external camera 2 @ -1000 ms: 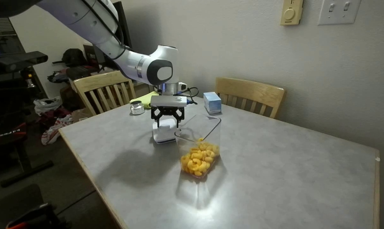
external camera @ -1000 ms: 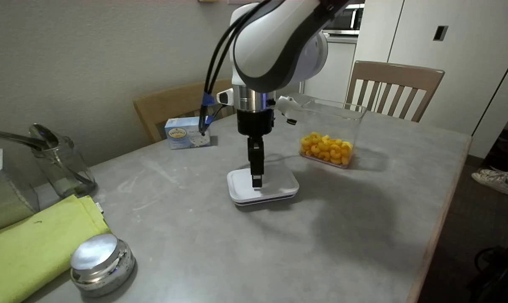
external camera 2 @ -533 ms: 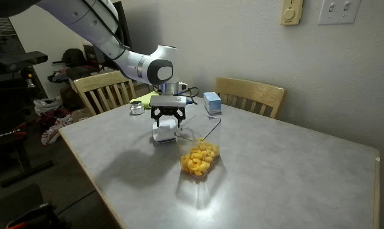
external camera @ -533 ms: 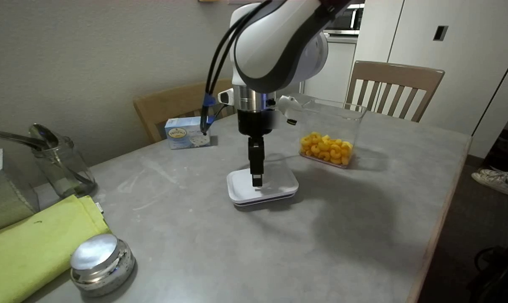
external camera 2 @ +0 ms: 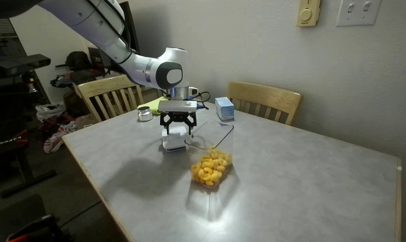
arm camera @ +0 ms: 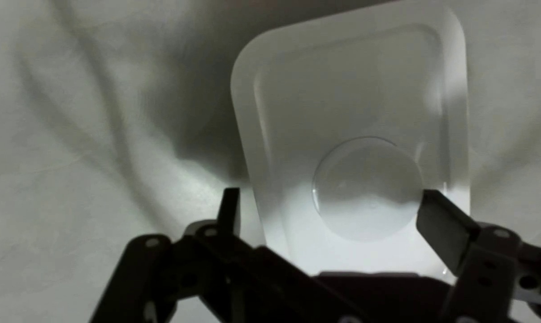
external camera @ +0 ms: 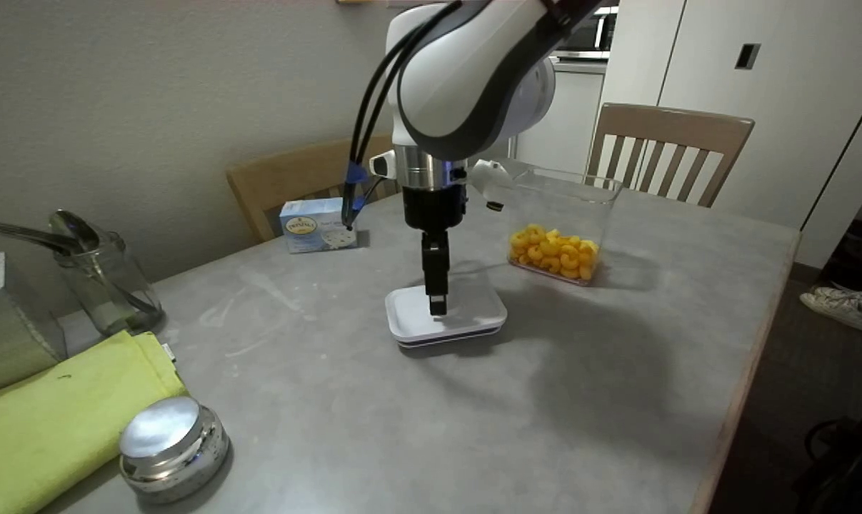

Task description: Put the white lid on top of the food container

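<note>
The white lid [external camera: 473, 308] lies flat on the table, a rounded rectangle with a dark line round its lower edge. My gripper [external camera 2: 179, 131] points straight down over it, open, holding nothing. In the wrist view one finger [arm camera: 229, 208] stands outside the lid's left edge, while the opposite finger [arm camera: 445, 229] overlaps the lid's right part; a raised round centre shows between them. Whether the fingertips touch the lid I cannot tell. The food container [external camera 2: 209, 158], clear and open at the top, stands upright beside the lid with yellow-orange pieces at its bottom.
A blue-and-white box [external camera: 318, 225] stands near the wall-side chair. Towards one end of the table are a silver round jar [external camera: 173, 448], a yellow cloth [external camera: 73, 421] and a glass jar with utensils [external camera: 113, 285]. Chairs [external camera 2: 265, 101] border the table.
My gripper has stayed at the same height and its fingers stand a little wider apart. The lid and the container look unmoved.
</note>
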{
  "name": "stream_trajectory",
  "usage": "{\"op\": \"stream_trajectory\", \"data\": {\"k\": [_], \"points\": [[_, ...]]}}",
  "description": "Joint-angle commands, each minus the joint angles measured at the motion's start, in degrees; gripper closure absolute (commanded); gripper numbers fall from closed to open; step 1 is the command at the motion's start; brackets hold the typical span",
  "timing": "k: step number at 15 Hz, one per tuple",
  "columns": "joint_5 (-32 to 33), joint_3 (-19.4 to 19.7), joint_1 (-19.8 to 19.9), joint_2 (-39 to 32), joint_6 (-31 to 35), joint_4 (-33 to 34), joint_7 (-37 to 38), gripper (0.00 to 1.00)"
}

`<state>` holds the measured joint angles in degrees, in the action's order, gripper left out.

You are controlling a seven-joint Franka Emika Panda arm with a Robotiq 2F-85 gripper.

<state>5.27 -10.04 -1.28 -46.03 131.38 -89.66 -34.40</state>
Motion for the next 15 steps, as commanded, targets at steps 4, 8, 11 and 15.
{"op": "stream_trajectory", "data": {"k": [4,8,11,15], "points": [[2.0,1.0,-1.2,0.9,-2.9,0.8,1.7,0.0],[1.7,0.8,-1.5,1.4,-2.7,0.2,2.7,0.0],[1.5,0.6,-1.6,1.5,-2.3,-0.3,3.6,0.0],[1.4,0.4,-1.7,1.6,-1.9,-0.9,4.5,0.12]]}}
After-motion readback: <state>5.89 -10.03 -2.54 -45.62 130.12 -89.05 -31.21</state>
